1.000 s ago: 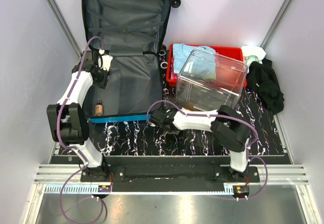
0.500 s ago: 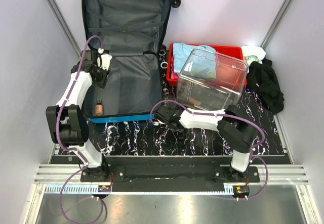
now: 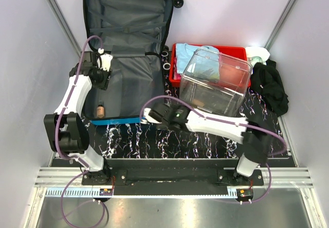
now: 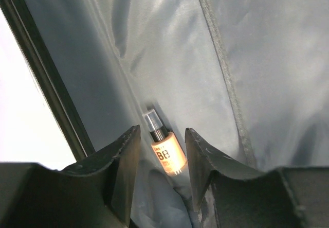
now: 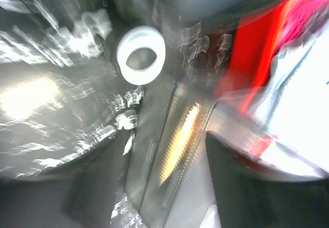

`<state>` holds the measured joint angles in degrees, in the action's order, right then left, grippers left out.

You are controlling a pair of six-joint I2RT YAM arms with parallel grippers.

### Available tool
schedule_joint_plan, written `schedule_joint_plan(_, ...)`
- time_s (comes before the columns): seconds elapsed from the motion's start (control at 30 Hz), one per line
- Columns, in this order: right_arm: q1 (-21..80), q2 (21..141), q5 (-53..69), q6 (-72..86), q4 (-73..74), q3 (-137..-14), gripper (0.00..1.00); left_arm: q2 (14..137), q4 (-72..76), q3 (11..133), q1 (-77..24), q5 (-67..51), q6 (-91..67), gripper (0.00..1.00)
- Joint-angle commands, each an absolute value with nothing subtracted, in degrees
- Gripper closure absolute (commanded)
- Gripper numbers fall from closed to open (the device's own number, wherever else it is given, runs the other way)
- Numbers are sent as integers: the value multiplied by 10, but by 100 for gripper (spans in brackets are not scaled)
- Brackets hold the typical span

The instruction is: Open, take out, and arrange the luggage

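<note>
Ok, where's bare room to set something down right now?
Bare marble table along the near edge, between the luggage and the arm bases, left of the right gripper. Luggage lining mostly bare, bar one bottle. Crowded on the right: clear bin, red tray, black garment.

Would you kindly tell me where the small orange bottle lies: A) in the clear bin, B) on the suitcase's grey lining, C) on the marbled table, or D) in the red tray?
B: the bottle lies on the grey lining of the open suitcase, close to its left wall.
</note>
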<state>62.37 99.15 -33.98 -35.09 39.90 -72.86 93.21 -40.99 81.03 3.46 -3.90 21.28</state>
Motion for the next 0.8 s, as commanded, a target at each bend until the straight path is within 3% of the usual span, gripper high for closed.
schedule_joint_plan(0.0, 647, 904, -155, -280, 423, -827, 12, 882, -410, 794, 39, -58, 201, 51)
schedule_joint_plan(0.03, 647, 894, -136, -271, 402, -844, 1, 867, -410, 788, 39, -57, 201, 49)
schedule_joint_plan(0.2, 615, 872, -79, -206, 374, -928, 0, 806, -403, 738, 40, -52, 206, 34)
schedule_joint_plan(0.23, 601, 874, -78, -191, 383, -970, 0, 784, -403, 721, 39, -52, 207, 25)
schedule_joint_plan(0.3, 548, 880, -77, -140, 390, -1009, 0, 763, -402, 706, 40, -51, 209, 22)
schedule_joint_plan(0.5, 423, 836, -160, -30, 395, -1081, 0, 680, -389, 630, 40, -41, 211, 3)
schedule_joint_plan(0.77, 130, 699, -225, 64, 417, -1040, 0, 606, -355, 553, 40, -17, 179, 1)
